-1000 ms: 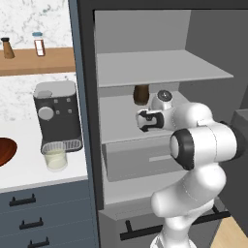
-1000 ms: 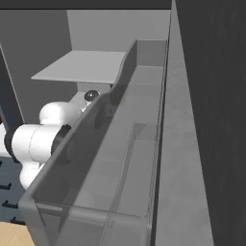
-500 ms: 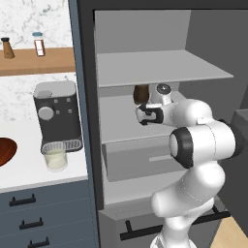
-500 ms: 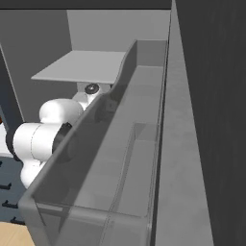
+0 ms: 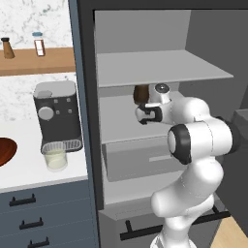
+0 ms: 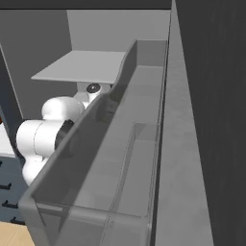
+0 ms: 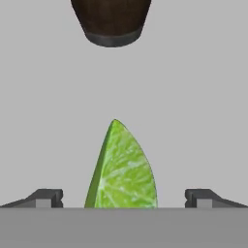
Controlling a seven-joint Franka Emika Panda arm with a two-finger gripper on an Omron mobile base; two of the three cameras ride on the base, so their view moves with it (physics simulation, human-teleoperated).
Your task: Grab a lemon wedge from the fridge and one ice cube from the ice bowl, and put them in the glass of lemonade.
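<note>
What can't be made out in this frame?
- Lemon wedge: base cut off by the hand view's bottom edge.
- Brown wooden container: top cut off, hand view.
- Ice bowl: cropped by the left edge; contents unseen.
- End effector: fingertips hidden behind the wrist, left base view.

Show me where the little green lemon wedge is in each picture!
Left base view: I cannot make it out; the white arm's hand reaches onto the fridge's pale grey middle shelf.
Right base view: I cannot make it out.
Hand view: the small yellow-green lemon wedge stands bottom centre, between the open tool's tips.
Shared landmark: the dark brown wooden container behind it.
</note>
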